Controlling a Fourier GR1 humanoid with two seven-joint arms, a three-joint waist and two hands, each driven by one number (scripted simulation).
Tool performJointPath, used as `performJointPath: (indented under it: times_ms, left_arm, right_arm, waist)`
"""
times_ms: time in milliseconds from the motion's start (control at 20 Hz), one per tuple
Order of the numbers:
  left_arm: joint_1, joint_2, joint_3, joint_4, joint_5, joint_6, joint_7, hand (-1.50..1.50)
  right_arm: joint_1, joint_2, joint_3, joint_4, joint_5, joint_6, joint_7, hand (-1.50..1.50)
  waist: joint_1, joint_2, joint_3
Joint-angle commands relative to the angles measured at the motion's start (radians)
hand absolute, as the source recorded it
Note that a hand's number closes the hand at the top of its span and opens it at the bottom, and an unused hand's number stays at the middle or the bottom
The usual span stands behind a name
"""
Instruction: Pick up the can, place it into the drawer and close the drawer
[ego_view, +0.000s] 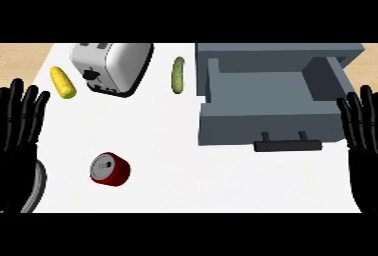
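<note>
**Ana:** Where is the can (111, 169) sitting?

**Ben:** On the white counter (221, 185), at about eight o'clock from the middle of the view. Nothing touches it.

**Ana:** What does it look like?

**Ben:** Short, with a red body and a silver top that has a small pull tab. The top faces up toward the camera, and the red side shows along the lower right edge.

**Ana:** And the drawer (258, 97)?

**Ben:** It's grey and pulled open at about two o'clock, well apart from the can. Its black handle (288, 145) points toward six.

**Ana:** The hands?

**Ben:** The left robot hand (18, 135) is at nine o'clock, by the view's edge, with its fingers straight, spread and pointing up, holding nothing. The right robot hand (362, 135) is at three o'clock, just beside the drawer's right wall, and is just as flat and empty.

**Ana:** Anything else?

**Ben:** A silver toaster (111, 67) stands at eleven o'clock. A yellow corn cob (63, 82) lies to its left, at ten. A green cucumber (178, 74) is at twelve, between the toaster and the drawer.
</note>
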Motion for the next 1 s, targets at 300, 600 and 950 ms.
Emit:
performJointPath:
  times_ms: [300, 600, 950]
  left_arm:
    - [0.123, 0.108, -0.178, 0.044, 0.167, -0.276, 0.12, -1.5]
    - [0.201, 0.158, -0.136, -0.061, 0.258, -0.327, 0.207, -1.5]
    - [0.264, 0.172, -0.025, -0.174, 0.4, -0.369, 0.305, -1.5]
  right_arm:
    - [0.036, 0.001, -0.022, 0.07, -0.011, -0.01, 0.11, -1.5]
    - [0.107, 0.032, 0.029, 0.008, 0.027, -0.027, 0.176, -1.5]
    - [0.118, -0.011, -0.051, -0.025, -0.025, 0.03, 0.176, -1.5]
  waist:
    - [0.024, 0.015, 0.016]
    - [0.029, 0.002, 0.015]
    - [0.028, 0.002, 0.015]
